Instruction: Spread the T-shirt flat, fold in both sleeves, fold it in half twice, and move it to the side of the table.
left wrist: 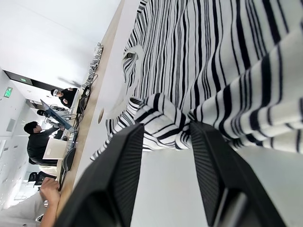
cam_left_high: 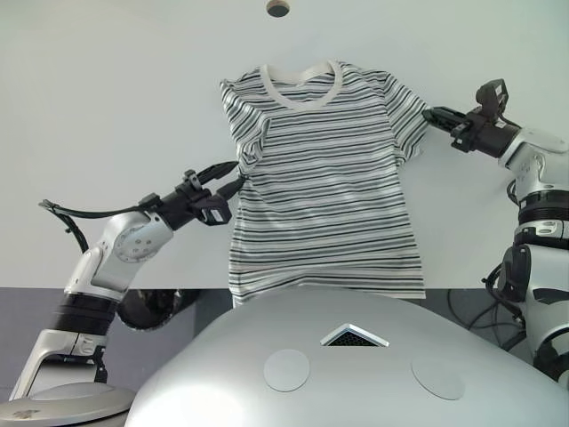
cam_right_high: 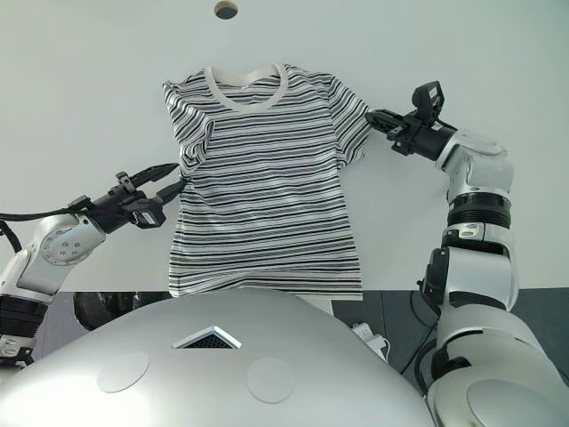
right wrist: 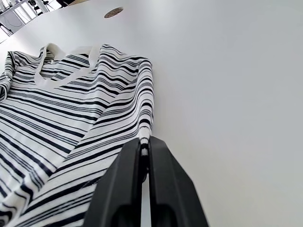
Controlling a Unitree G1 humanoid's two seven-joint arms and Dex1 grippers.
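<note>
A black-and-white striped T-shirt (cam_left_high: 324,196) lies face up on the white table (cam_left_high: 107,107), collar at the far side, hem at the near edge. The sleeve on my left is bunched inward over the body (cam_left_high: 252,147). My left gripper (cam_left_high: 233,176) is open at the shirt's left side just below that sleeve, with the crumpled fabric (left wrist: 161,116) right at its fingertips. The sleeve on my right (cam_left_high: 411,124) is spread outward, and my right gripper (cam_left_high: 430,114) is shut on its hem (right wrist: 144,135).
A round cable hole (cam_left_high: 278,8) sits in the table beyond the collar. Bare white tabletop stretches to both sides of the shirt. The table's near edge (cam_left_high: 107,287) runs just under the hem, with cables below it on the right.
</note>
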